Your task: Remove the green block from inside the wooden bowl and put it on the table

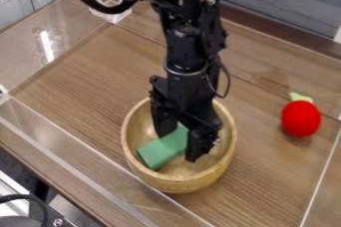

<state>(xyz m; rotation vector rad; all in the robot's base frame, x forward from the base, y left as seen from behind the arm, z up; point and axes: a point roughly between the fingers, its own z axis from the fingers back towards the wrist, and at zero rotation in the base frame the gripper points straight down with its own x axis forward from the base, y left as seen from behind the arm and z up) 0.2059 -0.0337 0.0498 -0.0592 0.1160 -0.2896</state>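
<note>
No writing legible — jaws wide, astride the green block [162,150] in the wooden bowl [177,177].

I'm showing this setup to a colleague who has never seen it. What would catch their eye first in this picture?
Most striking is the black gripper, pointing straight down into the wooden bowl near the table's front edge, jaws open around the upper end of the green block lying inside. Next comes the bright red strawberry toy, alone on the tabletop to the right.

A lab test cell is suggested: the table [94,82] is fenced by clear acrylic walls [40,42] at its edges
</note>
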